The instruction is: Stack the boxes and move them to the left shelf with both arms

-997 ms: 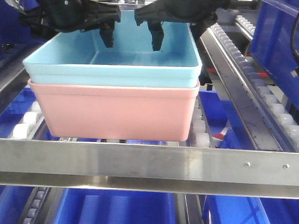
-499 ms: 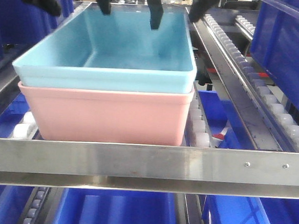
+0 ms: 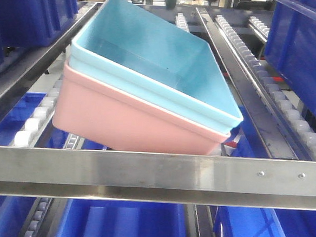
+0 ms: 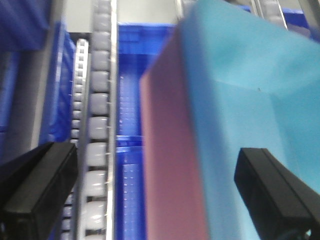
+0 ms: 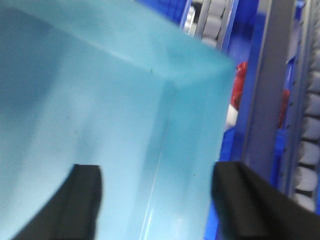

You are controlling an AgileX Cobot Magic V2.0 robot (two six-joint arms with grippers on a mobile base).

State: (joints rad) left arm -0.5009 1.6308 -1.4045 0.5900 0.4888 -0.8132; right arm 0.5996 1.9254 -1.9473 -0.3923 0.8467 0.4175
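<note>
**Stacked tubs tilted on the roller shelf, both grippers spread open**

The blue tub [image 3: 156, 69] is seen nested inside the pink tub [image 3: 130, 122], and the pair is tipped and turned askew, with the right front corner lowest, just behind the front bar [image 3: 154, 178] of the steel shelf. The stack is seen over the lanes of white rollers [image 3: 33, 123]; whether its base rests fully on them cannot be told. Dark blue bins [image 3: 123, 222] are visible on the level below.

In the left wrist view, the left gripper [image 4: 155, 192] is shown with its two black fingers [image 4: 40, 187] set wide apart. The pink tub's wall and the blue tub's left edge are seen between them, and nothing is clamped. A roller lane [image 4: 97, 120] runs beside the left finger.

In the right wrist view, the right gripper [image 5: 160, 205] is likewise spread open, its fingers [image 5: 82, 200] framing the inner corner of the blue tub [image 5: 110, 110] without touching it. A steel rail [image 5: 267, 85] and a small red item [image 5: 241, 82], too blurred to identify, are seen past the tub's edge.

In the front view, the grippers are almost wholly out of frame above.
</note>
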